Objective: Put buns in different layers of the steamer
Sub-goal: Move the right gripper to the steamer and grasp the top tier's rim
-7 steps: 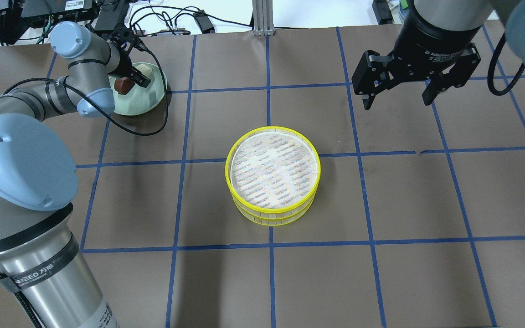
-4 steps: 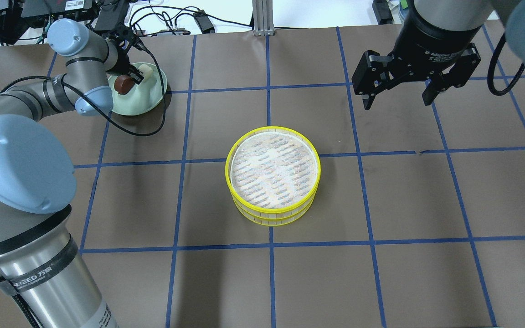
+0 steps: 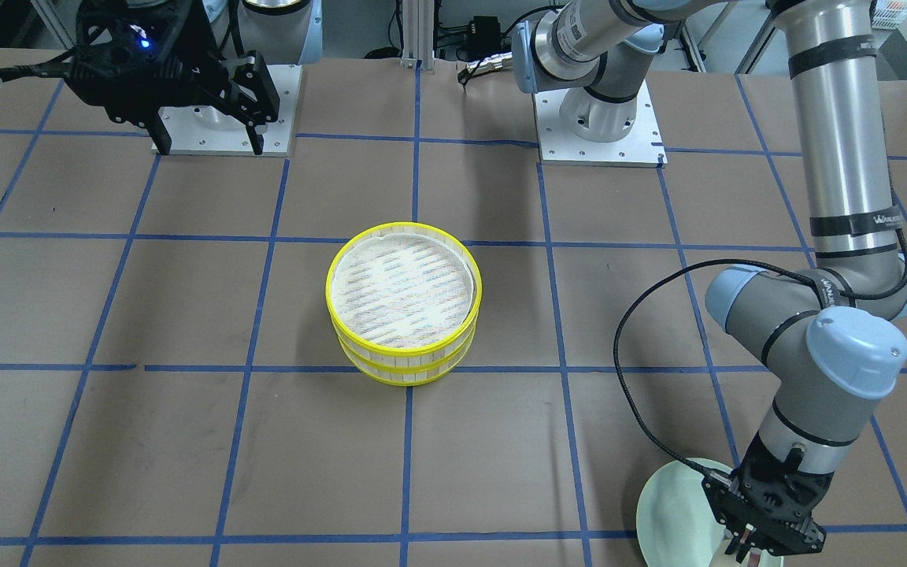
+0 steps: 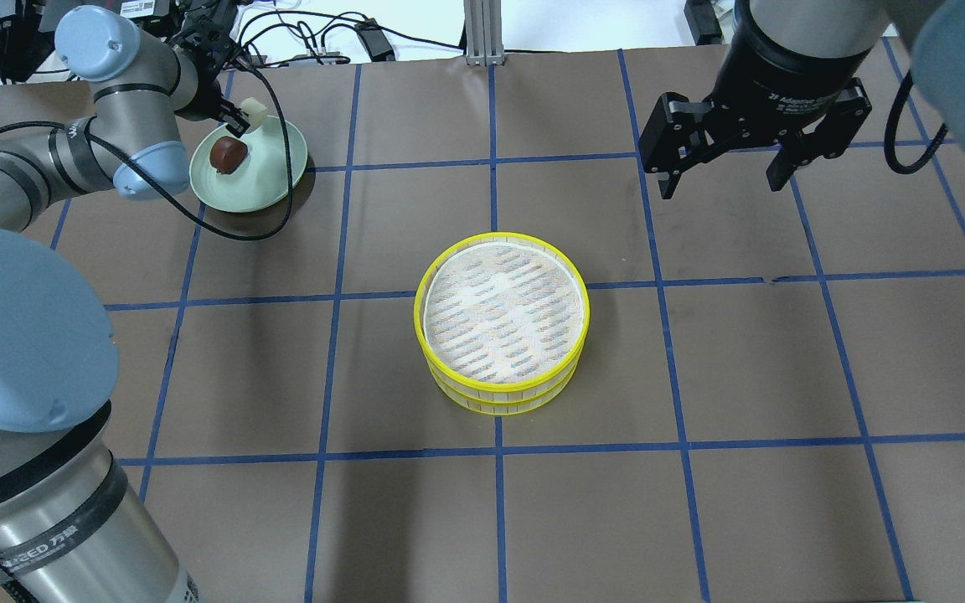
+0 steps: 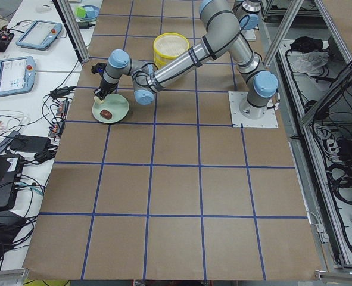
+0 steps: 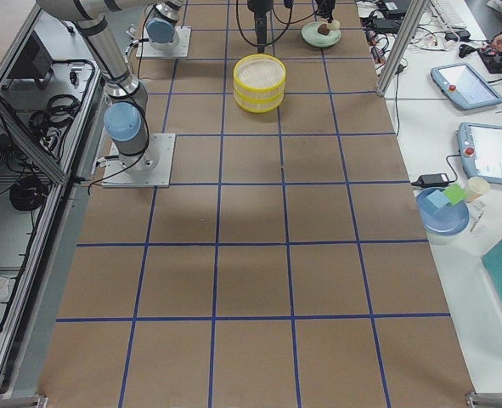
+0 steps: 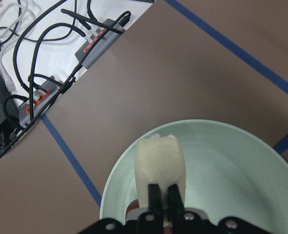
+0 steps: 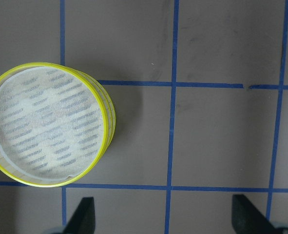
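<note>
Left pincer (image 7: 163, 190): clamped on the cream bun (image 7: 161, 161). Fingers (image 7: 154, 197) grip its upper end and the bun hangs down from them. The wrist view looks past the bun onto the green plate (image 7: 231, 161). The bun looks clear of the plate surface, but I can't tell for sure. In the overhead view the bun is over the plate's far rim.

Brown bun (image 4: 228, 154): lying on the plate, on the side toward the left arm. It's near the cream bun but apart from it, and the pincer isn't touching it.

Plate: on the counter (image 4: 700, 519) near the far-left corner, i.e. the operators' edge at the robot's left end.

Steamer (image 4: 418, 310): about mid-counter, upright, sitting over a crossing of the blue tape lines (image 4: 500, 519). Its two yellow-rimmed tiers (image 4: 495, 400) are stacked one on the other. The upper tier's woven floor shows in the overhead, front and right wrist views. The inside of the lower tier is hidden by the upper one. The steamer is well apart from the plate, both buns and both pincers.

Right pincer (image 4: 721, 184): jaws wide apart, only bare counter between them. It hangs above the counter on the robot's right half, between the steamer and the far edge. In the right wrist view both fingers (image 8: 84, 217) show at the bottom of the picture. The steamer is off to the left there, not between them.
</note>
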Tool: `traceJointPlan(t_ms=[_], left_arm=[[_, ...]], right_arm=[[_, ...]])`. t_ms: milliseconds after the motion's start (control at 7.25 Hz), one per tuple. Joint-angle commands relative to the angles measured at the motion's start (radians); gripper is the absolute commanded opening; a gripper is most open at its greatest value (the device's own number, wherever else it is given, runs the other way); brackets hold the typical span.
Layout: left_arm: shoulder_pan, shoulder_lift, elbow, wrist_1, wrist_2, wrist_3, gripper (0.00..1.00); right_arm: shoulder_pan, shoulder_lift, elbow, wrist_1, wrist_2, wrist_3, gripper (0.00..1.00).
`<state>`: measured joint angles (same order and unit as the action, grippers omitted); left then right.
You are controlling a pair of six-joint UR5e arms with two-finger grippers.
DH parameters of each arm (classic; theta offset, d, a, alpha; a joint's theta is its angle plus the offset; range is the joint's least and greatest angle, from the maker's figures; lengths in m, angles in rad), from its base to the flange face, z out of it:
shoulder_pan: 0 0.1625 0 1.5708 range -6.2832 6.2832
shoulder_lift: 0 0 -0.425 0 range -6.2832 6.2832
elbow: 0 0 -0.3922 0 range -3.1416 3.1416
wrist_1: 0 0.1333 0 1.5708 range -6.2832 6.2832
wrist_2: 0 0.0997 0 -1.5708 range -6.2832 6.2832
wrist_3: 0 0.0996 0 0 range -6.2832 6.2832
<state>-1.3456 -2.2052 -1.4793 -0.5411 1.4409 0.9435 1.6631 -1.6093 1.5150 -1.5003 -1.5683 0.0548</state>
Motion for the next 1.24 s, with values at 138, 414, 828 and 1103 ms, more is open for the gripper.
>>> traceJointPlan(t_ms=[138,414,828,1103], left_arm=[[-0.006,0.12,-0.007,-0.146,0.012,-0.109,0.0],[-0.02,0.185,-0.009,-0.253,0.083,-0.214,0.0],[-0.02,0.249,-0.061,-0.28,0.088,-0.358,0.0],[-0.02,0.288,-0.062,-0.376,0.092,-0.412,0.0]], right_arm=[[0.085,0.158,0.094,-0.093,0.014,0.025,0.95],[0.141,0.232,0.207,-0.273,0.036,0.074,0.99],[0.141,0.293,0.272,-0.374,0.034,0.077,0.82],[0.139,0.312,0.271,-0.377,0.03,0.097,0.65]])
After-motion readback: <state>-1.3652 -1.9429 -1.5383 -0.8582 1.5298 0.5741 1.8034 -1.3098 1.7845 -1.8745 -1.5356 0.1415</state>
